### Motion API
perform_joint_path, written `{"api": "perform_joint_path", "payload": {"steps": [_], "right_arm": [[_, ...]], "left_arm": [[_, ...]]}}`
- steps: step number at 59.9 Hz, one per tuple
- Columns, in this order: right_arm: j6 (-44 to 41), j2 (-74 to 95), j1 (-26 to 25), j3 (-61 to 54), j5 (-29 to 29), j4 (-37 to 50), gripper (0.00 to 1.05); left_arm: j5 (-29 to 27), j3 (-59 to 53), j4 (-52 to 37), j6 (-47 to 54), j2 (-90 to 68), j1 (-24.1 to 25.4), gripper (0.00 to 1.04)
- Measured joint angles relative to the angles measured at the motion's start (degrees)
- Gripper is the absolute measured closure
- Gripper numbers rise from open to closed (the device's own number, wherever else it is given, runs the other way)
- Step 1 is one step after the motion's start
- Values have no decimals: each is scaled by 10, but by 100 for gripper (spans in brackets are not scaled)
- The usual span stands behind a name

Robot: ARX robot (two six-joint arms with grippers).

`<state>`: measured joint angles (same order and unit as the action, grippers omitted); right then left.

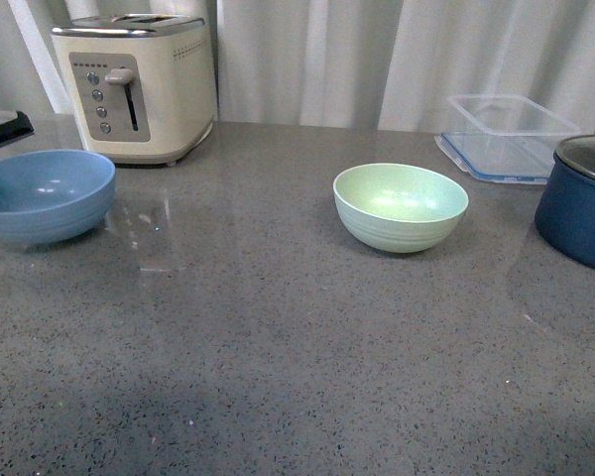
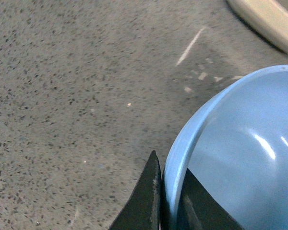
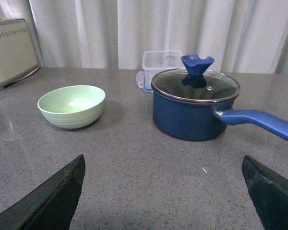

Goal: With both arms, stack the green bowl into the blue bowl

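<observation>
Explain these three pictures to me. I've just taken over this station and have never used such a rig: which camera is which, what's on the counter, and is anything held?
This is a robot with two arms, each ending in a two-fingered pincer. The front view looks forward from the robot's body. The other two come from cameras on its left and right wrists.

On the grey counter stand a blue bowl at the left and a green bowl near the middle. A cream toaster is at the back. A clear container and a navy lidded pot are at the right.

The left pincer appears clamped on the blue bowl's rim, one finger inside and one outside. The right pincer is open and empty, facing the green bowl and the pot.
</observation>
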<state>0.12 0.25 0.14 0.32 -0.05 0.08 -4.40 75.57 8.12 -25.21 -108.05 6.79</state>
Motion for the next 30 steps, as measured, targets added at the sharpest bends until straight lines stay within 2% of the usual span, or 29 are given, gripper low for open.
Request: {"api": "perform_joint_path", "payload": {"steps": [11, 23, 30], "right_arm": [[0, 0, 0, 0, 0, 0, 10], [0, 0, 0, 0, 0, 0, 10], [0, 0, 0, 0, 0, 0, 10]], "left_arm": [[-2, 19, 9, -2, 16, -51, 101], [-2, 100, 33, -18, -34, -148, 101], [-11, 145, 55, -24, -82, -183, 101]]}}
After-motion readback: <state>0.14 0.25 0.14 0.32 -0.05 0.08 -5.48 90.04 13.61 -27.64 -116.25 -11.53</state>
